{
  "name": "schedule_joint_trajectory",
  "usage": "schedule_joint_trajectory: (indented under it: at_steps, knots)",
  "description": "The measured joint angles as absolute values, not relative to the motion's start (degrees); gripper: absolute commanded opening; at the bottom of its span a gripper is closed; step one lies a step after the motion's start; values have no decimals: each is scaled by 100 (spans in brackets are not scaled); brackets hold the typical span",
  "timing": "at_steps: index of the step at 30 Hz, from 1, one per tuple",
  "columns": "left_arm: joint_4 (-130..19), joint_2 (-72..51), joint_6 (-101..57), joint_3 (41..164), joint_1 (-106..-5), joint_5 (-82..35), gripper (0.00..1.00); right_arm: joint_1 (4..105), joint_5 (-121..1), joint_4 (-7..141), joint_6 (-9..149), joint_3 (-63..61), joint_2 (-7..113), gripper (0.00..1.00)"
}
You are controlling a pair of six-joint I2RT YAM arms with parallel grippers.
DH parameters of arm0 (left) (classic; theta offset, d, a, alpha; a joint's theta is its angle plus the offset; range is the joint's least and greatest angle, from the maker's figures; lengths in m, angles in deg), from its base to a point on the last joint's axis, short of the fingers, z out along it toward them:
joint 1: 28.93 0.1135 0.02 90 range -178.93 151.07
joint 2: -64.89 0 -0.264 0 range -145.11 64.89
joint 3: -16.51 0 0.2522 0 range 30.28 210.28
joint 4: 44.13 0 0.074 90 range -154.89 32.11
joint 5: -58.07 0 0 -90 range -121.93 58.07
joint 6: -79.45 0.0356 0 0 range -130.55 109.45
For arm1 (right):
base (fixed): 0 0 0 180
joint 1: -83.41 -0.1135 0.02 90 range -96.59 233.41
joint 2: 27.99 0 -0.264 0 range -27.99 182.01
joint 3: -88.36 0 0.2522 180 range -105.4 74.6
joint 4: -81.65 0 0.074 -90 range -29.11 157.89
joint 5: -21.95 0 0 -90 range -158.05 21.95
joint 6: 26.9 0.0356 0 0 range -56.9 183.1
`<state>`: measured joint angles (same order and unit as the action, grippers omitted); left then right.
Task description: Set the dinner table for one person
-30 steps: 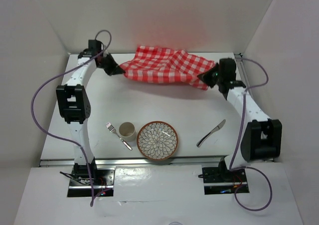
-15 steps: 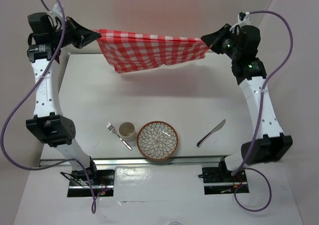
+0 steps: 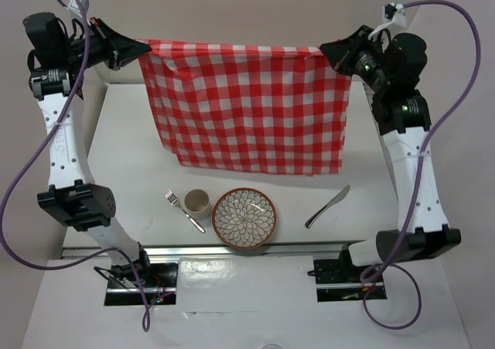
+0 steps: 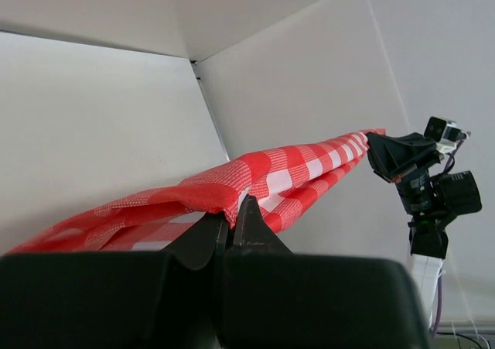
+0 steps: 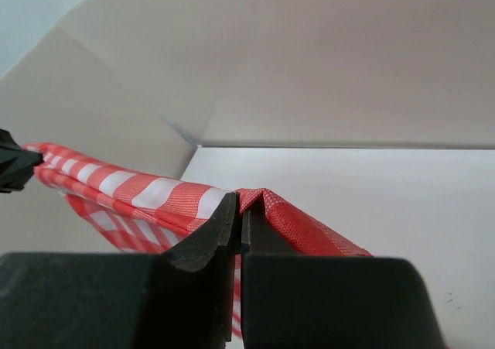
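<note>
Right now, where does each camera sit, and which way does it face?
Top external: above and behind the arm bases, looking down at the dinner table; both arms show, holding the checked cloth up by two corners.
Left wrist: on the left arm, looking past its own left gripper along the cloth's top edge to the right gripper.
Right wrist: on the right arm, looking past its own shut fingers toward the left gripper's tip at frame left.
Shared: both wrist views show the same cloth edge, from opposite ends.

Patterned plate (image 3: 244, 218): cup (image 3: 196, 202) and fork (image 3: 183, 210) just left of it, knife (image 3: 328, 207) right, red-checked cloth (image 3: 247, 105) hanging spread behind.
</note>
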<state>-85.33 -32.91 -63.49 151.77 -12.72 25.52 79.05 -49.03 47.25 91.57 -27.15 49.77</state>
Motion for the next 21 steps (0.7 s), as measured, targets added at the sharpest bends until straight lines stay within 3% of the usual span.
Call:
schedule_joint_trajectory:
  at_steps: [12, 21]
  knots:
    - [-7969, -5432, -6887, 16766, -1416, 2696, 0, 7909, -4887, 5311, 8975, -3625, 7174, 0]
    - [-6242, -6239, -8293, 17334, -1423, 3002, 0, 7909, -4962, 6205, 8984, -3898, 7464, 0]
